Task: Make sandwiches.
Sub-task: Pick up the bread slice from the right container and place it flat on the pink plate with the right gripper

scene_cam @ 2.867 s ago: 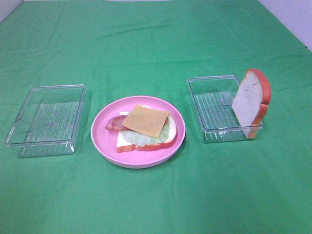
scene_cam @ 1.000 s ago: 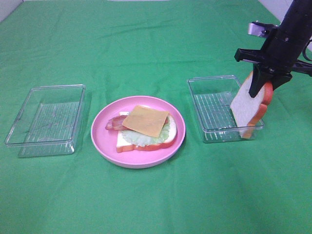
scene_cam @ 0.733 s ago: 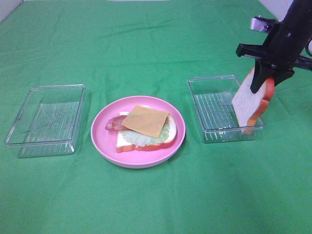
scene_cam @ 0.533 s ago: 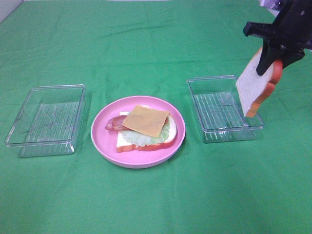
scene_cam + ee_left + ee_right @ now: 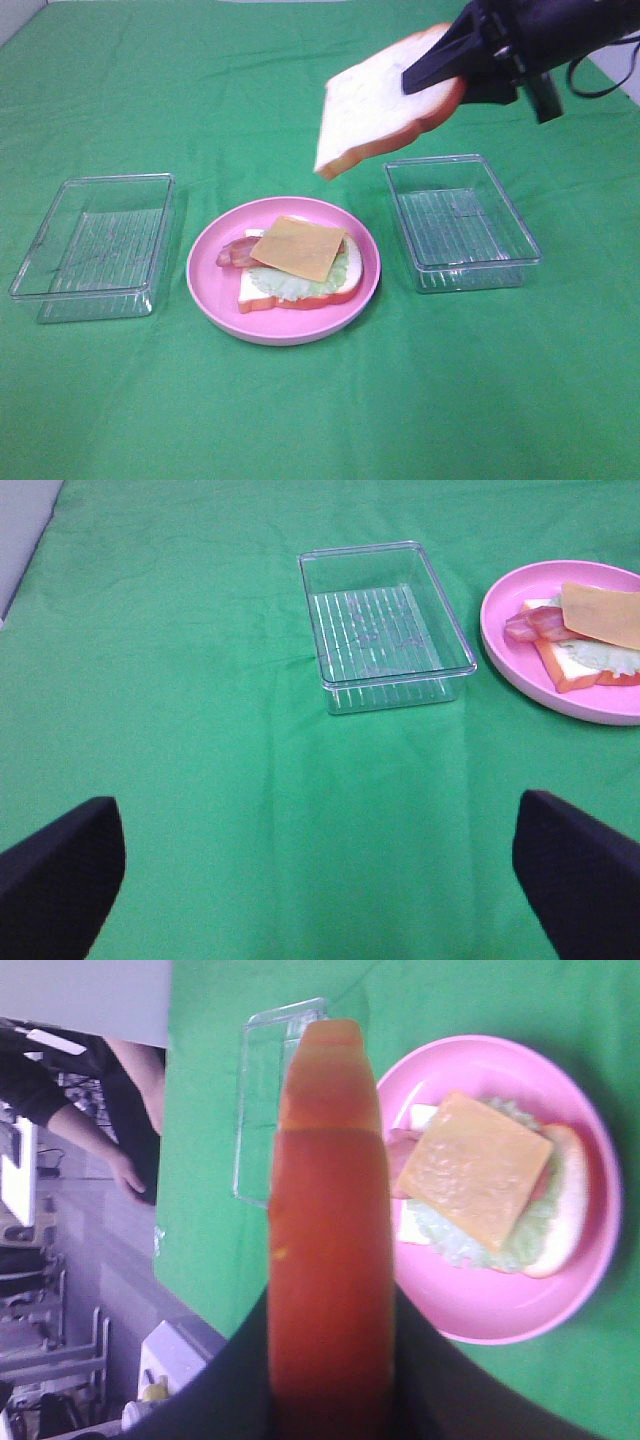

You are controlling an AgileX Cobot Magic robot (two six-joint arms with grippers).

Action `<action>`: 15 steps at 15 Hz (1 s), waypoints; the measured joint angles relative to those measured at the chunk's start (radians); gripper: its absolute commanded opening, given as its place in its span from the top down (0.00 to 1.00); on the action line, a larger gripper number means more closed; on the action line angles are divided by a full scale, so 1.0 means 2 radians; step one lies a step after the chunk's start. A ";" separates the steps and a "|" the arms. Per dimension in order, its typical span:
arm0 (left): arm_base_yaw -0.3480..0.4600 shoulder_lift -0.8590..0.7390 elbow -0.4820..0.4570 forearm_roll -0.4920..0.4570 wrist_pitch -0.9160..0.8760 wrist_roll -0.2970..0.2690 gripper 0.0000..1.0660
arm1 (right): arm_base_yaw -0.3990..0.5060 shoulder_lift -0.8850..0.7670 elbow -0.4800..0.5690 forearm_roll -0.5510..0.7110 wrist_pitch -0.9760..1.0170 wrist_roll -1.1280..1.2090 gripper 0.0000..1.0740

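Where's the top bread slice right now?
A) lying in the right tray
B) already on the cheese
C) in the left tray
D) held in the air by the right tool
D: the bread slice hangs clamped in the right tool above the table, short of the pink plate, while the cheese lies uncovered and both the right tray and the left tray hold nothing.

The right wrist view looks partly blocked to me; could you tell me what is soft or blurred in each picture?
Right wrist view: the held bread slice fills the centre, close and soft; the plate beyond is sharper. Exterior high view: the slice and right gripper are slightly motion-blurred; the trays stay crisp. Left wrist view: the fingertips are dark and soft-edged.
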 measured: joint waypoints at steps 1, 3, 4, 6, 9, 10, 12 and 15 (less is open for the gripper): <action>0.000 0.000 0.000 0.000 0.000 0.000 0.06 | 0.033 0.030 0.006 0.049 -0.016 -0.040 1.00; 0.000 0.000 0.000 0.000 0.000 0.000 0.06 | 0.067 0.077 0.000 0.096 -0.021 -0.071 1.00; 0.000 0.000 0.000 0.000 0.000 0.000 0.06 | 0.078 0.103 -0.009 0.104 -0.021 -0.078 1.00; 0.000 0.000 0.000 0.000 0.000 0.000 0.06 | 0.085 0.147 -0.028 0.111 -0.019 -0.079 1.00; 0.000 0.000 0.000 0.000 0.000 0.000 0.06 | 0.085 0.194 -0.051 0.112 -0.019 -0.079 1.00; 0.000 0.000 0.000 0.000 0.000 0.000 0.06 | 0.085 0.208 -0.058 0.112 -0.018 -0.079 1.00; 0.000 0.000 0.000 0.000 0.000 0.000 0.06 | 0.085 0.243 -0.066 0.112 -0.017 -0.079 1.00; 0.000 0.000 0.000 0.000 -0.001 0.000 0.06 | 0.085 0.250 -0.066 0.105 -0.019 -0.079 1.00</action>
